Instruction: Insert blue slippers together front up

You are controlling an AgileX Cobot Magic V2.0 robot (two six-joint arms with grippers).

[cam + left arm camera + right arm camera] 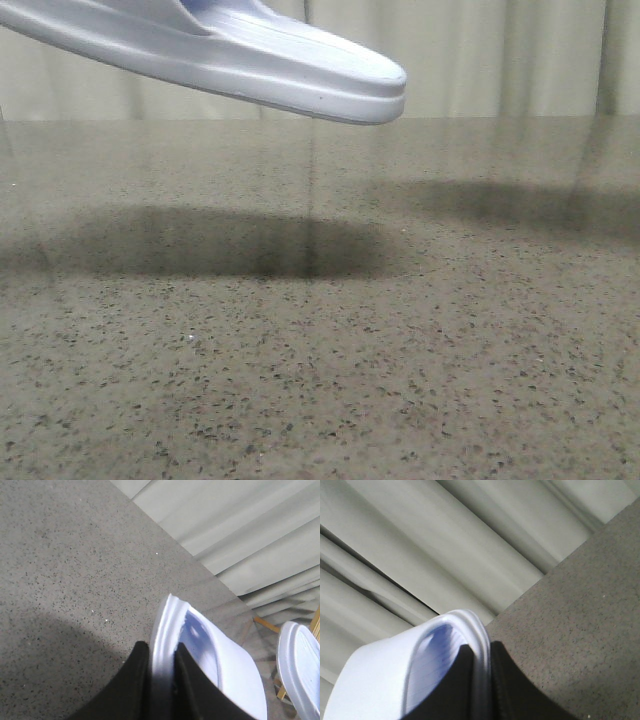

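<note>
A pale blue-white slipper [250, 55] hangs in the air above the table at the top left of the front view, its rounded end pointing right; no gripper shows there. In the left wrist view my left gripper [162, 647] is shut on the sole edge of one slipper [235, 665], with one black finger on each side of it. The other slipper [302, 665] shows at the edge of that view. In the right wrist view my right gripper [481, 647] is shut on the rim of a slipper [375, 675] with a ribbed footbed, held off the table.
The speckled grey-brown table [320, 350] carries two dark shadows. Pale pleated curtains [500, 60] hang behind its far edge. A bit of wooden frame [265, 624] shows past the table's edge in the left wrist view.
</note>
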